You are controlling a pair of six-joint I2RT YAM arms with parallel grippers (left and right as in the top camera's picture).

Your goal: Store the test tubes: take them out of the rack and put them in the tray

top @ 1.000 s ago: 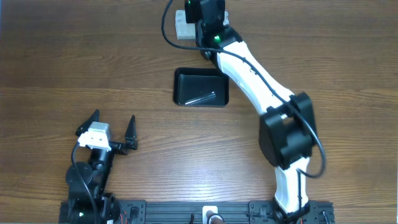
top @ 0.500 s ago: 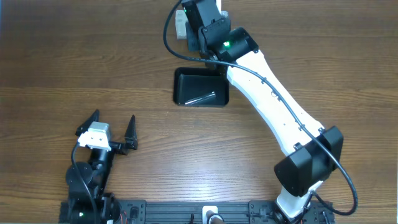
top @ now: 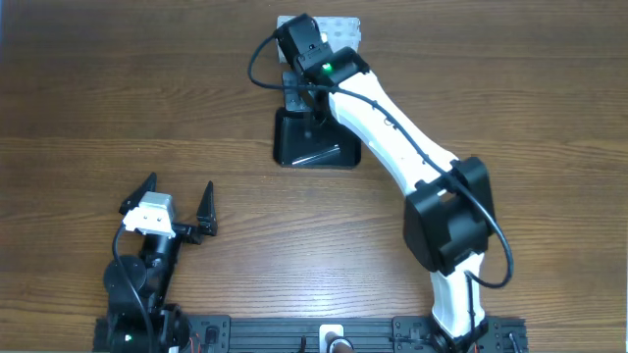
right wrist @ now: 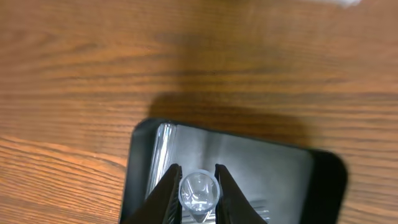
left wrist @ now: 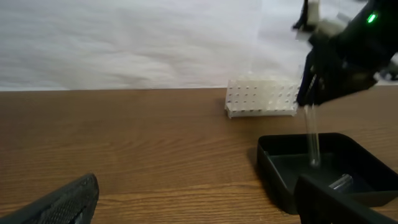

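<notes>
Right, nearest the bases the left gripper (top: pixel 178 192) sits parked with jaws spread wide, holding nothing, well apart from the work. Further out, the right gripper (right wrist: pixel 198 186) is clamped on a clear glass test tube (left wrist: pixel 313 134). Its long axis is vertical, mouth up, lower end dipping inside the black rectangular plastic tray (top: pixel 285 157) directly below; can't tell if it touches the floor. A second clear tube (top: pixel 316 153) lies flat in the tray, roughly along its long side. Just beyond sits the white perforated plastic rack (top: pixel 343 27). Right arm is far nearer. No legible writing anywhere.
</notes>
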